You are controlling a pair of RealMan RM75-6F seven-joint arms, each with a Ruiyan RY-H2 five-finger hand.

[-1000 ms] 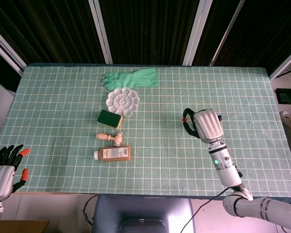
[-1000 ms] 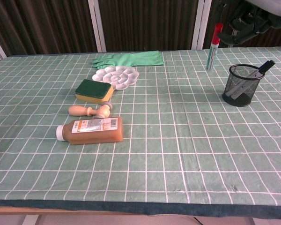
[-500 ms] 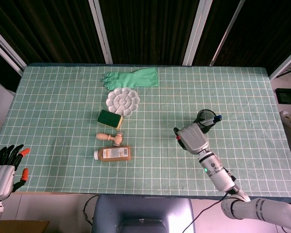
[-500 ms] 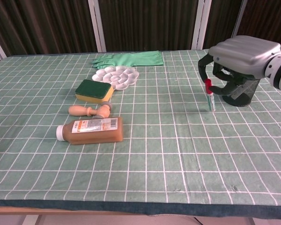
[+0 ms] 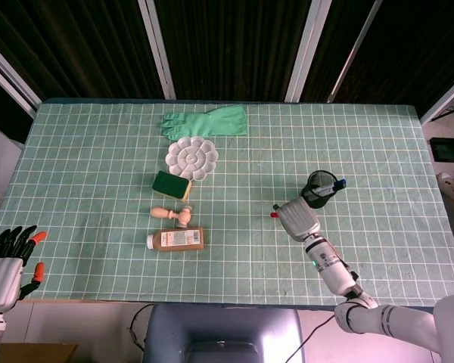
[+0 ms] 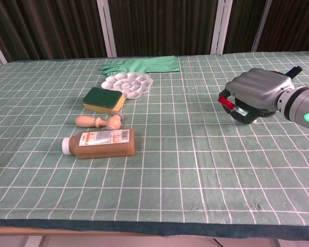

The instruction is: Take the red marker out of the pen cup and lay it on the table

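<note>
I am holding the red-capped marker in my right hand, fingers curling around it, low over the green gridded table mat. The marker is lying nearly flat, red end poking out leftward, just in front of the black mesh pen cup; I cannot tell whether it is touching the mat. My left hand is hanging off the table's near-left corner, fingers spread and holding nothing. The brown plastic bottle is lying on its side, well apart.
</note>
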